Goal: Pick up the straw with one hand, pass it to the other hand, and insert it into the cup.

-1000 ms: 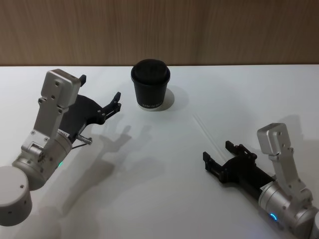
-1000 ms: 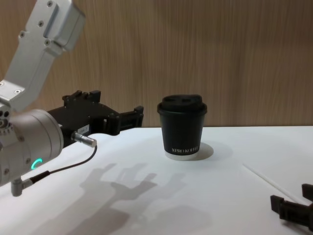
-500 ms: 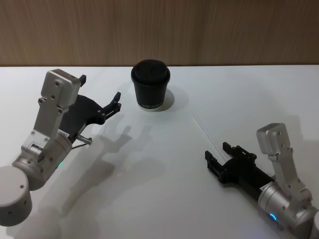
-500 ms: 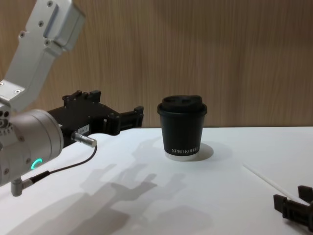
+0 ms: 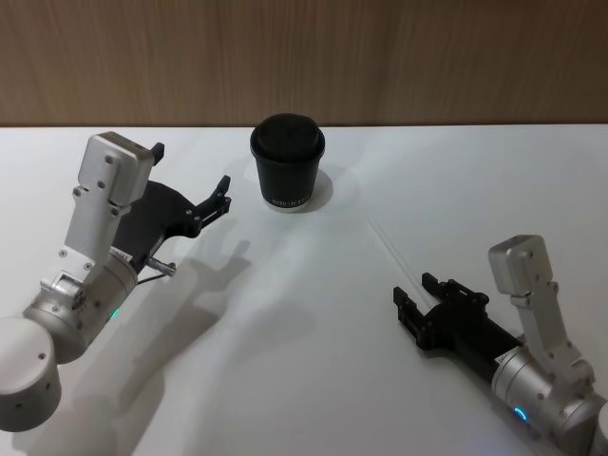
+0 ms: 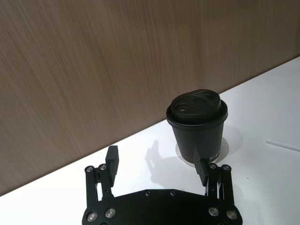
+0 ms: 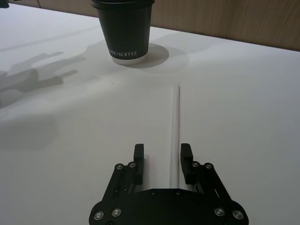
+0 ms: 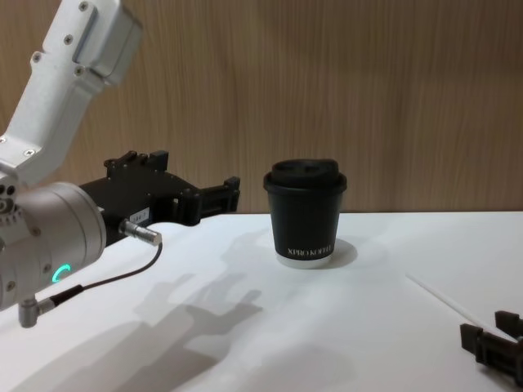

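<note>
on the left of the white table [image 5: 285,361], the left gripper [image 5: 191,166], the black one with a silver plug [image 8: 140,233] and a thin black cable [image 8: 106,282] on a silver-white arm, hangs above the tabletop with its fingers spread wide and nothing between them. in the head view it points toward the cup and is near it but apart from it; the left wrist view shows the cup just beyond one fingertip.

the cup [image 5: 287,171] stands upright at the back middle of the table, close to the wooden wall [image 5: 399,57], its black domed lid on and white lettering on its side.

right of the cup and nearer the robot, the straw [image 5: 389,249] lies flat on the table, running from a point beside the cup's right side down toward the right gripper.

the right gripper [image 5: 413,287], plain and all black, sits low over the table at the front right, released, its two fingers parted. in the right wrist view the straw's near end lies between those fingers [image 7: 185,152], closer to one than the other, and its far end points toward the cup. i cannot tell whether either finger touches the straw.
</note>
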